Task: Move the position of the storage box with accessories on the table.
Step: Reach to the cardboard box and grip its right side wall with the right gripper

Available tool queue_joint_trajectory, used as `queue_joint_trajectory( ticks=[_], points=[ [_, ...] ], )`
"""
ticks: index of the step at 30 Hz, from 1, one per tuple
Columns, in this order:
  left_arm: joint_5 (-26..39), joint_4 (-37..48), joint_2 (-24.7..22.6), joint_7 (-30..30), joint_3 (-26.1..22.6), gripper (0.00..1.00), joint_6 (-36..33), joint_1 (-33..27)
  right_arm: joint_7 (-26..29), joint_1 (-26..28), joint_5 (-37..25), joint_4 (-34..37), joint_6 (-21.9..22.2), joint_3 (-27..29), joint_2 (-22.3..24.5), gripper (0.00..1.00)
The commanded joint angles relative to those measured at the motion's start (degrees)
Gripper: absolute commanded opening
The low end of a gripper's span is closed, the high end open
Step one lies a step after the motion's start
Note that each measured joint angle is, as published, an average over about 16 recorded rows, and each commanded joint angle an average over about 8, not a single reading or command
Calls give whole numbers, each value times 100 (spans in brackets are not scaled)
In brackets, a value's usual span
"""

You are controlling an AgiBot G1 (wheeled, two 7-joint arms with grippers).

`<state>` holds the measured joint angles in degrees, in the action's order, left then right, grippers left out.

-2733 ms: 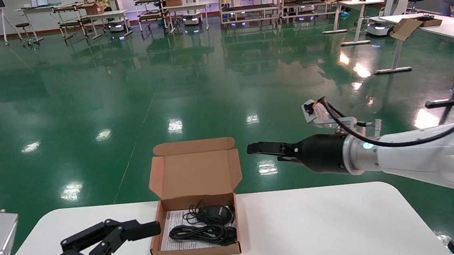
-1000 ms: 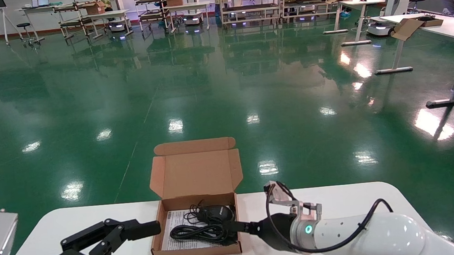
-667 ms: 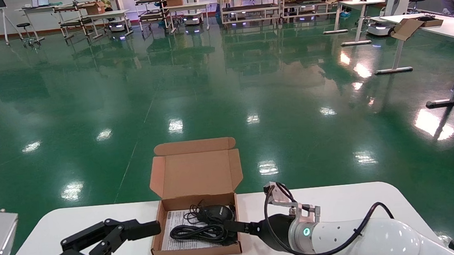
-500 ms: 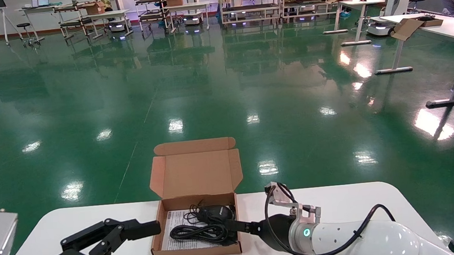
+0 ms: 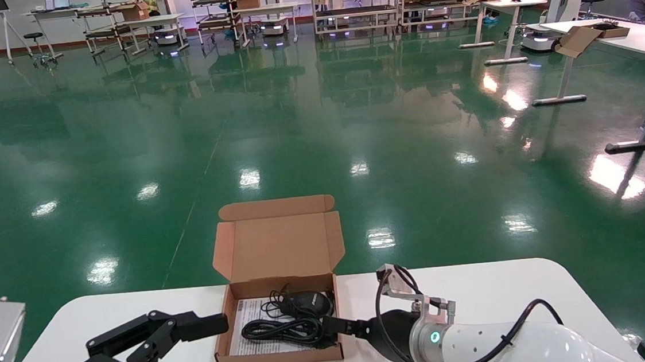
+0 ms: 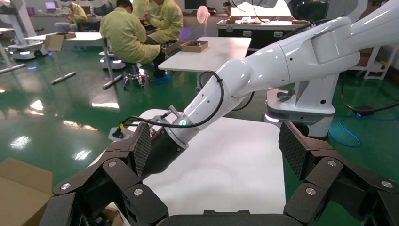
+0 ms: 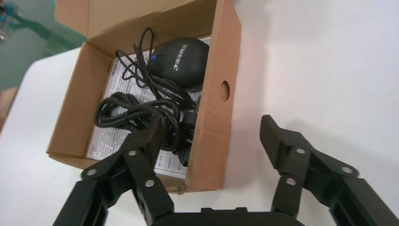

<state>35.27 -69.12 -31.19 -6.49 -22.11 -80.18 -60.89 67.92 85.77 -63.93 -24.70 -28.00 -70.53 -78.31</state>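
Observation:
The brown cardboard storage box (image 5: 222, 334) stands on the white table (image 5: 481, 295) with its flap lid (image 5: 277, 246) up. It holds a black mouse (image 5: 307, 303), coiled black cables (image 5: 279, 329) and a white printed sheet (image 5: 247, 325). My right gripper (image 5: 337, 326) is open at the box's right wall. In the right wrist view the gripper (image 7: 214, 134) straddles that wall (image 7: 211, 122), one finger (image 7: 150, 136) inside over the cables (image 7: 136, 110), the other (image 7: 277, 136) outside over the table. My left gripper (image 5: 193, 332) is open, just left of the box.
The box sits near the table's far edge, with green floor beyond. The left wrist view shows my left gripper (image 6: 216, 150) open over bare tabletop (image 6: 235, 160) and the right arm (image 6: 244, 80) beyond. Distant desks, shelves and people stand far off.
My right arm has come down from the air right of the lid to the box's right wall and edged a little lower. The left arm and the box have not moved.

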Motion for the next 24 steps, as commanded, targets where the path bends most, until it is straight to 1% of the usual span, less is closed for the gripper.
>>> queue_joint_trajectory(
  ticks=[1,15,24],
  points=[
    [0,0,0,0,0,100,0,0,7,-11,83,8,7,-30,0,1],
    [0,0,0,0,0,100,0,0,-135,42,445,116,-42,-241,3,0],
    [0,0,0,0,0,100,0,0,-197,80,617,115,-110,-408,1,3]
  ],
)
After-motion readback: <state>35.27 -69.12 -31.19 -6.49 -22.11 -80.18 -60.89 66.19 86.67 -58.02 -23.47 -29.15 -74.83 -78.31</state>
